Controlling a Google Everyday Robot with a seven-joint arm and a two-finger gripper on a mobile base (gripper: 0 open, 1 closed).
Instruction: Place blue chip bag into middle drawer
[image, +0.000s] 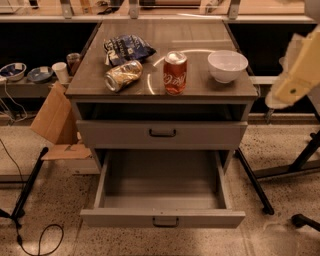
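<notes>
Camera view: The blue chip bag (127, 48) is lying crumpled on the far left part of the grey cabinet (200, 42) top, well apart from the middle drawer (125, 218), which is standing pulled out towards the near side at the bottom of the cabinet. A crushed golden can (123, 76) is lying on its side just near of the bag. A red soda can (175, 73) is standing upright at the near centre, and a white bowl (227, 65) is sitting to its right. The drawer front (210, 134) directly above is sitting closed. What appears to be the robot's pale arm (300, 70) is hanging at the right edge. The gripper is lying partly inside the frame and is empty, but its opening cannot be told.
</notes>
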